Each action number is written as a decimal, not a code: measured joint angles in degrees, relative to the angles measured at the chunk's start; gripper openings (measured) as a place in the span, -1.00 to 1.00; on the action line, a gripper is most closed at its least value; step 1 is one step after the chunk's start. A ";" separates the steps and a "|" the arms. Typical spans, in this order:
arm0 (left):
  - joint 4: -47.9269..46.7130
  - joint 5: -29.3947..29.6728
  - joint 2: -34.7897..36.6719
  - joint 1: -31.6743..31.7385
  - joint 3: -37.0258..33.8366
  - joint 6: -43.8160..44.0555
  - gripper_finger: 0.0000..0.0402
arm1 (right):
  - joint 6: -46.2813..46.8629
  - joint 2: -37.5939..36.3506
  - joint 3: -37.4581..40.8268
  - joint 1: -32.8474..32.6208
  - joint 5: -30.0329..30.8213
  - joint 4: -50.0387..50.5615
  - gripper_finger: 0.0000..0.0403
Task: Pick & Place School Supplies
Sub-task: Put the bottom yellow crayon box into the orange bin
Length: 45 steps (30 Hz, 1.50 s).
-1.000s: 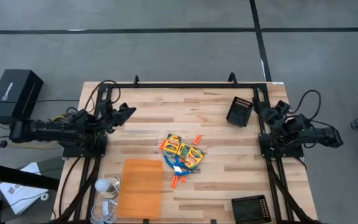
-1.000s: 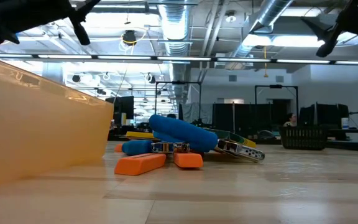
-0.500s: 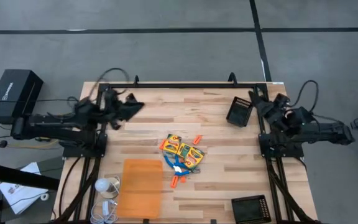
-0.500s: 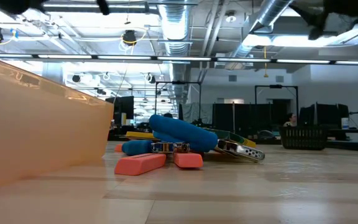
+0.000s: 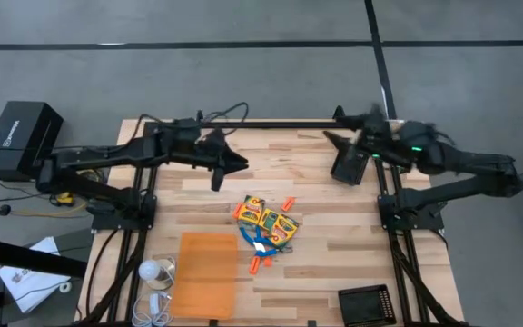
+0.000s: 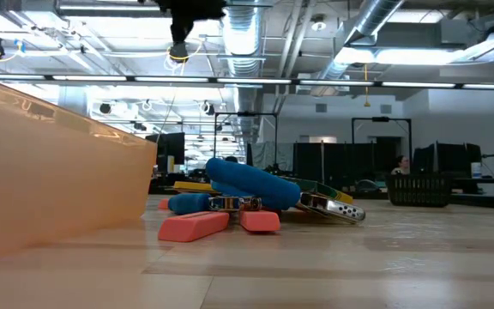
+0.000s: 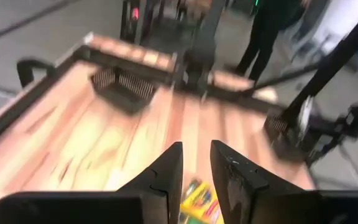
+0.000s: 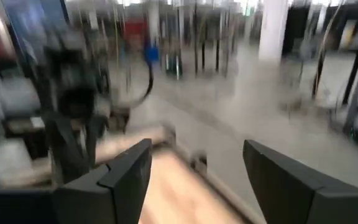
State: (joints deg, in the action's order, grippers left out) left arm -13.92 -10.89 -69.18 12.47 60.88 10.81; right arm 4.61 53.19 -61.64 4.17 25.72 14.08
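Note:
The school supplies lie in one heap (image 5: 266, 224) at the table's middle: yellow-and-green crayon boxes (image 5: 278, 225), a blue-handled scissors-like tool (image 6: 249, 182) lying on top of them, and orange sticks (image 6: 194, 226) on the wood. My left gripper (image 5: 241, 164) hangs in the air on the far-left side of the heap, narrowly open (image 7: 196, 168), with one crayon box (image 7: 201, 199) showing just beyond its fingers. My right gripper (image 5: 330, 136) is high near the far edge, beside a black tray (image 5: 350, 163), and is partly open (image 8: 197, 168).
A large flat orange sheet (image 5: 207, 272) lies near the table's near-left corner and fills the low view's left side (image 6: 50, 172). A second black tray (image 5: 366, 304) sits at the near-right corner. Bare wood lies between the heap and the far tray.
Both arms have swung out from their places at the table's sides. The left gripper has moved right toward the heap. The right gripper has risen and moved left and toward the far edge, past the black tray. The supplies have not moved.

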 joint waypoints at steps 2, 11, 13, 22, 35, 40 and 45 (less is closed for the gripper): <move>-2.97 0.15 -1.47 0.00 0.00 -0.60 -0.61 | 1.29 4.06 -4.26 2.37 -2.27 7.01 0.21; -9.13 1.03 -4.79 0.08 0.00 -6.16 -0.61 | 12.69 18.47 -11.49 7.29 -17.13 38.58 0.21; -9.01 1.91 -4.75 0.42 0.05 -7.49 -0.61 | 13.69 20.81 -11.64 6.02 -18.69 44.00 0.21; -9.30 1.83 -2.91 5.64 0.13 -12.32 -0.61 | 38.11 23.44 0.89 -7.65 -25.34 38.81 0.21; -9.00 -9.40 -2.08 11.73 0.03 -16.58 -0.61 | 114.32 25.72 11.68 -42.42 2.00 15.03 0.21; -8.84 -10.50 -2.08 12.68 0.03 -16.57 -0.61 | 115.11 34.95 8.78 -41.52 3.07 5.56 0.21; -8.84 -10.80 -2.08 12.70 0.03 -14.70 -0.61 | 114.57 41.97 6.24 -38.20 6.31 4.94 0.21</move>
State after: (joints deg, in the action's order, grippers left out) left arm -22.76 -21.68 -71.26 25.17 60.90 -3.89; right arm 119.17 95.16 -55.40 -34.03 32.03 19.02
